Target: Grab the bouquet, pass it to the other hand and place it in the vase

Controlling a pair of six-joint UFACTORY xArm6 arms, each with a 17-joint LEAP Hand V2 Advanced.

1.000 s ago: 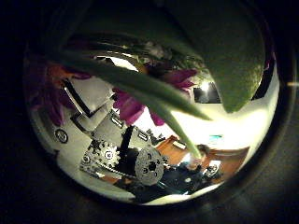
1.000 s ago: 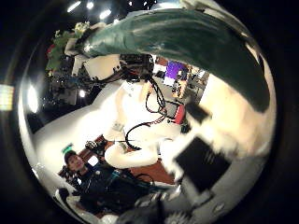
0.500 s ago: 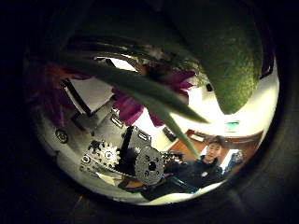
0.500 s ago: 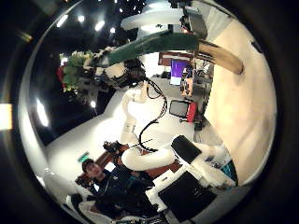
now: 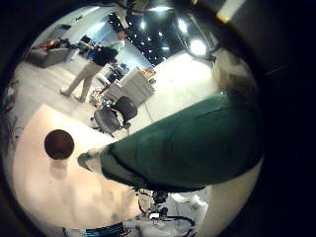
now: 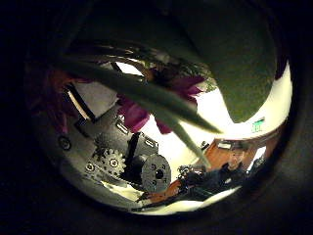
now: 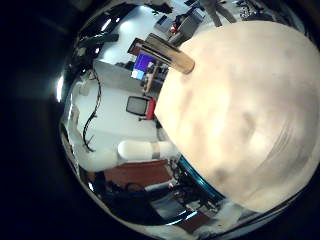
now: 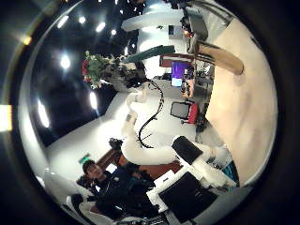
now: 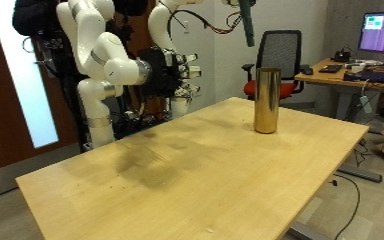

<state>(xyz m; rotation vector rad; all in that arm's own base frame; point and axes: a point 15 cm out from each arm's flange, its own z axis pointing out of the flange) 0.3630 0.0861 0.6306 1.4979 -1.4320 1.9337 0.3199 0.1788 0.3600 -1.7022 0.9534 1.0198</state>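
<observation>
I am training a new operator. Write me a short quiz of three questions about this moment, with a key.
1. True or false: the vase lies on its side on the table.
2. What shows of the bouquet in the outside view? A) purple flowers B) only its green stem C) nothing
3. What fills much of the left little finger side palm view?
Key: 1 false, it stands upright; 2 B; 3 the bouquet's green stem.
</observation>
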